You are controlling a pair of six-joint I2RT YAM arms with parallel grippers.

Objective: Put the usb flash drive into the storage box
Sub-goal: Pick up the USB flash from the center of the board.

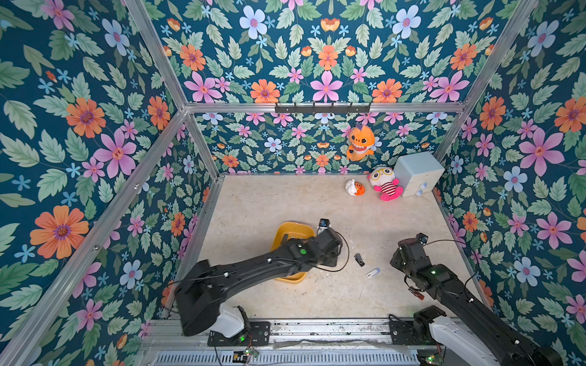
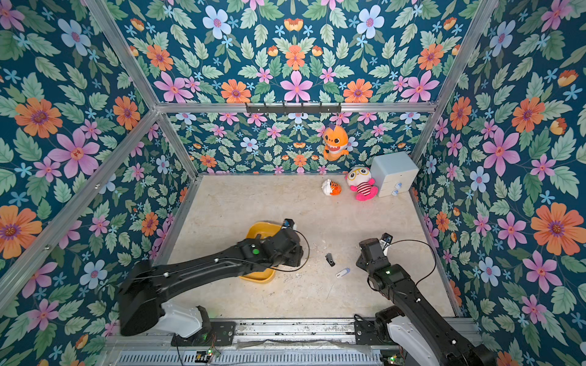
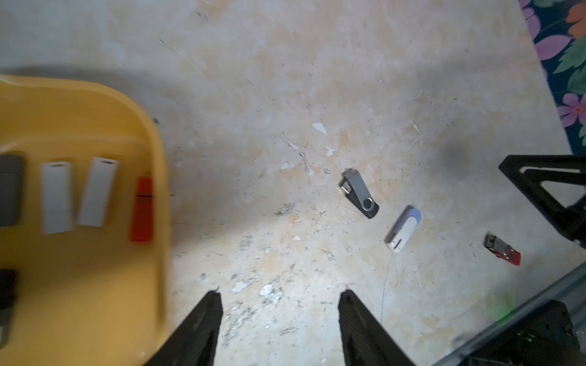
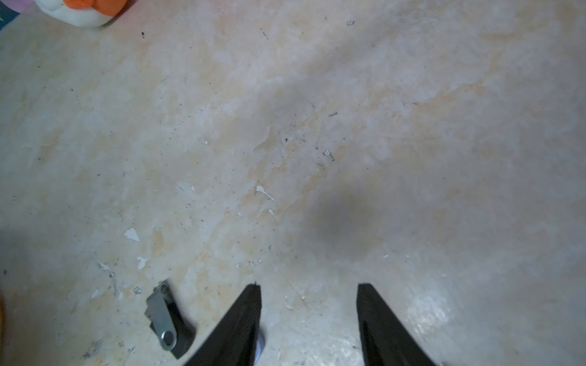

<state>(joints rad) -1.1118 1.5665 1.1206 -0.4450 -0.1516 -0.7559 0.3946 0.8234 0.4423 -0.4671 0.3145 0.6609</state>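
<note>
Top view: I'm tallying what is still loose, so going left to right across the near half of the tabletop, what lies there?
In a top view: storage box → black swivel flash drive → white-and-blue flash drive → red flash drive.

Storage box [image 1: 285, 231]: smooth yellow plastic with a faint sheen; tabletop [image 1: 269, 202]: matt mottled beige, chipped and scuffed; swivel flash drive [image 1: 359, 260] at the box's 3 o'clock: matt black plastic under a brushed metal clip; white flash drive [image 1: 373, 272] at its 4 o'clock: glossy plastic; plush doll [image 1: 385, 185] at 2 o'clock: cloth.
</note>
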